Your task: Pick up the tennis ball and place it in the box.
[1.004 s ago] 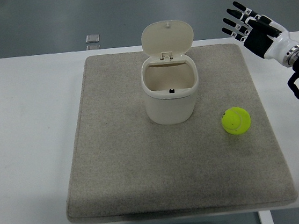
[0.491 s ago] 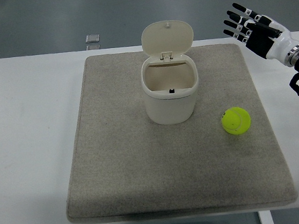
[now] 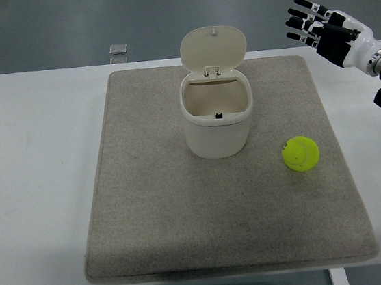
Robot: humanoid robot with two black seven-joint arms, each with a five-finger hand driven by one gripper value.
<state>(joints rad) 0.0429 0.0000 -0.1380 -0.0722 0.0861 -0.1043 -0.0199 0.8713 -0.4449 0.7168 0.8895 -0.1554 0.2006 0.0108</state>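
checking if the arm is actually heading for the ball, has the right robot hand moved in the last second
Yes. The right robot hand has drifted up and to the right, away from the tennis ball, judged against the mat's far right corner. Its fingers are spread, holding nothing.

A white table (image 3: 35, 167) stands on a dull grey-green floor (image 3: 59, 20).

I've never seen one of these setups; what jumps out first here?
The bright yellow-green tennis ball lies on the grey mat, right of a cream box with its lid flipped up. At the upper right, the robot's black right hand hovers with fingers spread, well away from the ball.
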